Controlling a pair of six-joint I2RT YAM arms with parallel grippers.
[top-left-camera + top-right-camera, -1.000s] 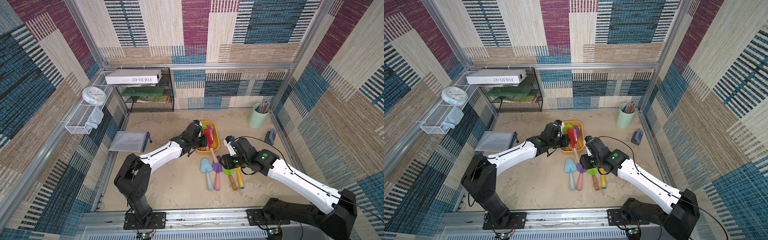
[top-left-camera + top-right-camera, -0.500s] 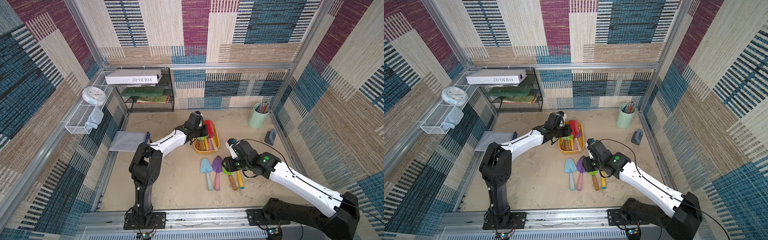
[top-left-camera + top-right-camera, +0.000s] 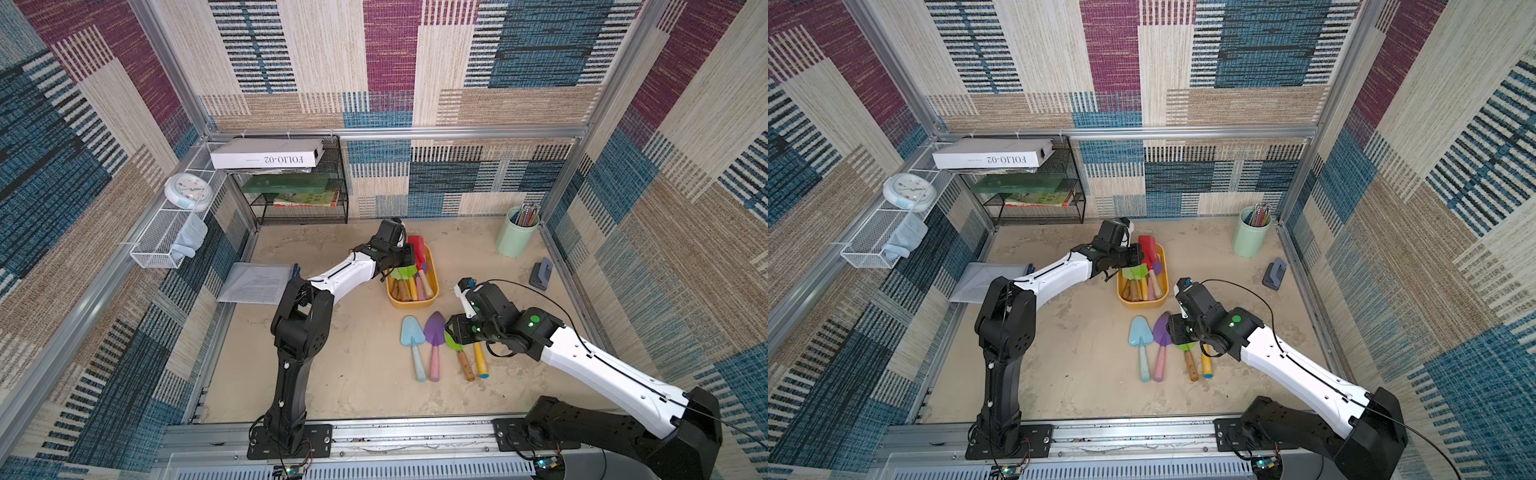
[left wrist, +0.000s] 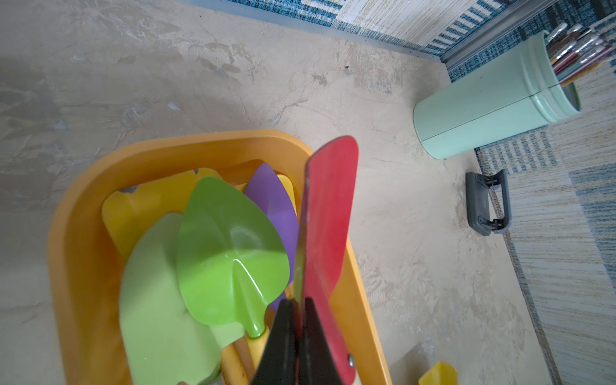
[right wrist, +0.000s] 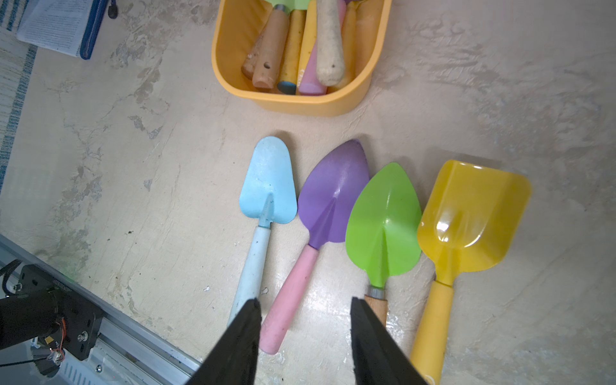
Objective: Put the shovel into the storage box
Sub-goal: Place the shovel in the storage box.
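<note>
A red shovel (image 4: 328,213) hangs blade-on-edge over the far end of the yellow-orange storage box (image 4: 83,200), with my left gripper (image 4: 299,301) shut on it. In both top views the red shovel (image 3: 417,245) (image 3: 1148,247) sits at the box's (image 3: 411,305) (image 3: 1142,303) far rim. Several shovels lie inside the box. On the table in front of it lie a blue shovel (image 5: 268,180), a purple one (image 5: 333,193), a green one (image 5: 383,220) and a yellow one (image 5: 473,213). My right gripper (image 5: 303,300) hovers open above them, its jaws either side of the purple shovel's pink handle.
A mint-green pencil cup (image 3: 517,237) stands at the back right, a grey hole punch (image 3: 541,273) near the right wall. Papers (image 3: 257,282) lie at the left. A black wire shelf (image 3: 299,195) and a white mesh basket (image 3: 166,241) line the back left.
My left arm has stretched out and carried the red shovel toward the box's far end. My right gripper has drifted slightly toward the front over the loose shovels.
</note>
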